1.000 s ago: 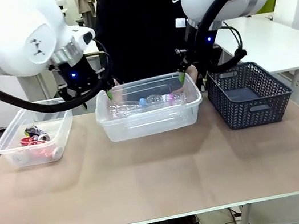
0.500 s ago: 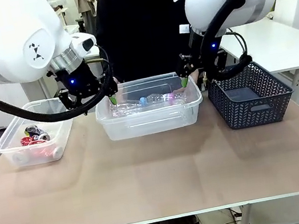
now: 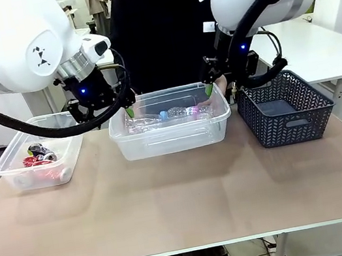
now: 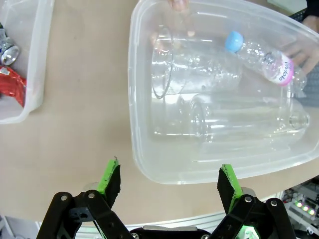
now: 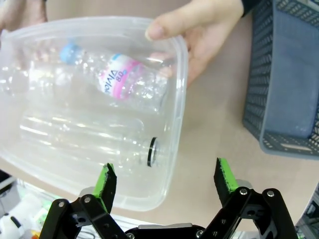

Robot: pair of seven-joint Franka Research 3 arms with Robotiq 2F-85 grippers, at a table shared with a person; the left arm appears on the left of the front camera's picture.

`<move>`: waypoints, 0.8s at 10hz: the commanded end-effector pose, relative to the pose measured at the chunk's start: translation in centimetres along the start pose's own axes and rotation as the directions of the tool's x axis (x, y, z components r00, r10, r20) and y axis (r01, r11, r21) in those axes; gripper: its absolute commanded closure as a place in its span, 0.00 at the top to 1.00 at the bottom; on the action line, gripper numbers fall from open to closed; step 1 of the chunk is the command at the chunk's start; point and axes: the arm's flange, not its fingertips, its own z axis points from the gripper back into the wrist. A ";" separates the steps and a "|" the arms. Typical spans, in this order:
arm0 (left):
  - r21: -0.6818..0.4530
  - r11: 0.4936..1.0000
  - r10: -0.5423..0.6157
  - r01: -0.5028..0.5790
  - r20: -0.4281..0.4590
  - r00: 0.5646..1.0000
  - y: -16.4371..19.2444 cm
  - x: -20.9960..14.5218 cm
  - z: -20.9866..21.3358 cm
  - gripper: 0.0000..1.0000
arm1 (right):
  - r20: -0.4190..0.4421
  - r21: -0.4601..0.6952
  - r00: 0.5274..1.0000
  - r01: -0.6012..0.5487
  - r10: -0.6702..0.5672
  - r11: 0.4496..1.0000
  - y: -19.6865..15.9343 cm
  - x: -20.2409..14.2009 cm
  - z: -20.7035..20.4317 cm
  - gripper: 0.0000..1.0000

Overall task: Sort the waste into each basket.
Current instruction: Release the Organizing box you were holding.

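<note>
Left gripper (image 4: 169, 180): jaws wide, holding nothing, risen slightly off the middle tub's (image 3: 173, 142) end.
Right gripper (image 5: 166, 180): jaws wide, holding nothing, lifted from the tub's other end.
Bottles (image 3: 169, 116): unmoved in the middle tub.
Cans (image 3: 40, 155): unmoved in the left tub (image 3: 13, 174).
Person's hand (image 5: 202, 35): gripping the tub's rim.
Basket (image 3: 289, 122): unmoved at right.

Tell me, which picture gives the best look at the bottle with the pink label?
The right wrist view: the pink-labelled bottle lies close and large inside the clear tub, its print readable. The left wrist view shows it smaller, at the tub's far corner. The front view shows it small, through the tub wall.
</note>
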 end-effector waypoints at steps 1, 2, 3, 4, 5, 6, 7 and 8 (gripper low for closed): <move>-0.001 1.000 0.003 -0.003 0.008 1.000 0.1 -0.1 0.2 1.00 | 0.005 0.007 1.000 0.000 0.000 1.000 0.0 -0.1 0.1 1.00; 0.000 1.000 0.000 0.000 0.000 1.000 0.0 0.0 0.0 1.00 | 0.000 0.000 1.000 0.000 0.000 1.000 0.0 0.0 0.0 1.00; -0.096 0.993 -0.069 0.069 -0.001 0.998 0.0 -1.1 2.9 1.00 | 0.041 0.118 0.997 -0.062 0.058 0.991 0.0 -2.8 2.8 1.00; -0.103 0.991 -0.093 0.091 -0.016 0.996 1.2 -3.1 5.6 1.00 | 0.036 0.176 0.999 -0.031 0.025 0.984 -0.6 -6.3 5.5 1.00; -0.087 0.990 -0.113 0.113 0.007 0.994 2.8 -6.0 8.3 1.00 | -0.053 0.279 0.999 0.006 0.010 0.960 -0.7 -9.9 7.9 1.00; -0.173 0.969 -0.179 0.175 -0.006 0.984 3.7 -9.1 10.0 1.00 | -0.054 0.329 0.998 -0.004 0.023 0.944 -0.7 -12.6 9.2 1.00; -0.109 0.970 -0.217 0.216 0.001 0.976 4.0 -12.0 10.5 1.00 | -0.025 0.264 1.000 -0.007 0.014 0.965 -0.6 -14.7 9.8 1.00; -0.068 0.945 -0.321 0.320 0.005 0.947 3.9 -14.4 10.5 1.00 | -0.008 0.199 0.994 -0.104 0.107 0.974 -0.3 -16.8 10.1 1.00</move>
